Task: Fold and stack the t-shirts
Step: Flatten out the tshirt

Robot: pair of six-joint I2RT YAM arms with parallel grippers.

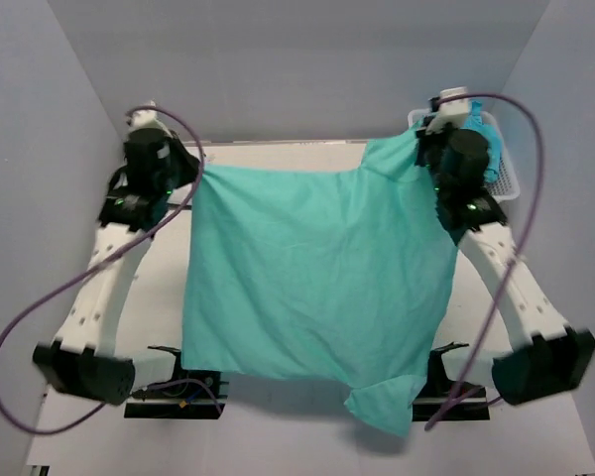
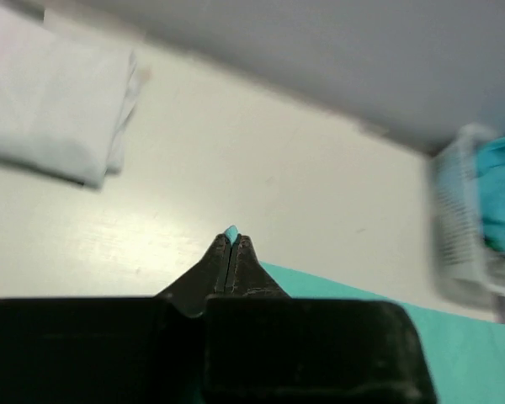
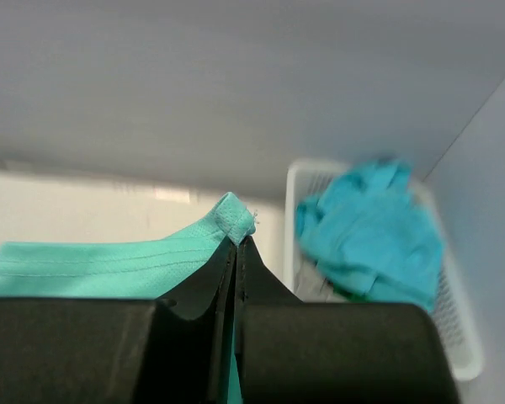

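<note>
A teal t-shirt hangs spread out between my two raised arms over the table. My left gripper is shut on its far left corner; a teal tip pokes out between the closed fingers. My right gripper is shut on the far right corner, whose hem sticks up above the fingertips. The shirt's near edge droops, with a sleeve hanging low at the near right. A folded white t-shirt lies on the table at the far left in the left wrist view.
A white lattice basket at the far right corner holds crumpled turquoise shirts; it also shows in the left wrist view. Grey walls close in the table on three sides. Purple cables loop off both arms.
</note>
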